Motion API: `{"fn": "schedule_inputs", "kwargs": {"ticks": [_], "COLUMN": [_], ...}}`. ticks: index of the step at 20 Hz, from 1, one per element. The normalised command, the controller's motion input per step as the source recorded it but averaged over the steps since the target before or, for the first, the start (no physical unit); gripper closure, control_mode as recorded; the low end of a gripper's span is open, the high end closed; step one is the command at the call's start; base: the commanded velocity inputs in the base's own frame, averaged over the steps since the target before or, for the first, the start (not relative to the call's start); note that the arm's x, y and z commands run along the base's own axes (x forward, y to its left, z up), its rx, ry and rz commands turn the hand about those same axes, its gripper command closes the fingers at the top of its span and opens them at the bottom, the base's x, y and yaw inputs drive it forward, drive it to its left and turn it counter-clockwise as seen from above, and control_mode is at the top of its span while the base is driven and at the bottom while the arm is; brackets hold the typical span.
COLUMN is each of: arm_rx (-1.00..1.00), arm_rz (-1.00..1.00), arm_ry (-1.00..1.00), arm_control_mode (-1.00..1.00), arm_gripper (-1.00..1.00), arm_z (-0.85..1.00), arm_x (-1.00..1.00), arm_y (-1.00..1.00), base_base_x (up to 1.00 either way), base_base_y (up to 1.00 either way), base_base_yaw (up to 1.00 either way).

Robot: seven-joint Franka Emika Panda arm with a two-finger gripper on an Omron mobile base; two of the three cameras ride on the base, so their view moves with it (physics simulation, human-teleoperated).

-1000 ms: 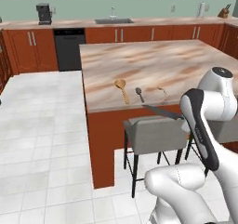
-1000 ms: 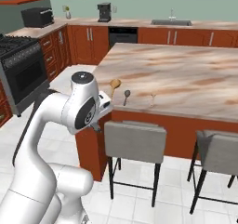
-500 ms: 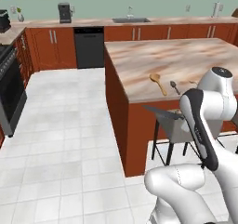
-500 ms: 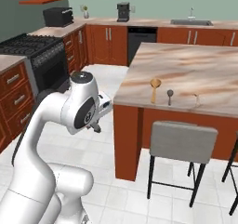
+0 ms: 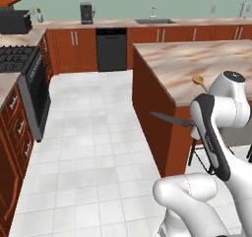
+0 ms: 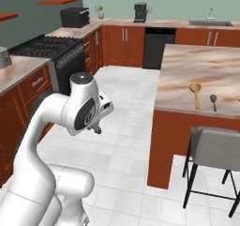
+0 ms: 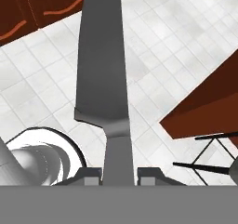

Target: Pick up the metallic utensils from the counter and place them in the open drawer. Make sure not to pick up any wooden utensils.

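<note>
Between the end effector's [image 7: 119, 173] fingers, clamped shut, sits the knife [image 7: 103, 74], carried over the floor. Both base views have swung left since a second ago (base turning), leaving the metal spoon [image 6: 213, 101] on the bench [image 6: 211, 75].

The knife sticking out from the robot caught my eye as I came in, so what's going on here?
The gripper holds the knife by its handle end, blade pointing out over the tiled floor, off the counter. On the counter lie the wooden spoon and the small metal spoon, apart from each other. Grey stools stand at the counter's near side. The knife is not yet put away.
</note>
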Motion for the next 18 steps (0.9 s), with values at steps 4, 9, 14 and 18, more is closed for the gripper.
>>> {"fn": "schedule_inputs", "kwargs": {"ticks": [4, 9, 14, 18], "arm_rx": [0.00, 0.00, 0.00, 0.00], "arm_rz": [0.00, 0.00, 0.00, 0.00], "arm_ry": [0.00, 0.00, 0.00, 0.00], "arm_control_mode": [1.00, 1.00, 1.00, 1.00], "arm_gripper": [1.00, 1.00, 1.00, 1.00], "arm_z": [0.00, 0.00, 0.00, 0.00], "arm_x": [0.00, 0.00, 0.00, 0.00], "arm_y": [0.00, 0.00, 0.00, 0.00], "base_base_x": [0.60, 0.98, 1.00, 1.00], "base_base_y": [0.33, 0.10, 0.36, 0.56], "base_base_yaw": [0.00, 0.00, 0.00, -0.01]}}
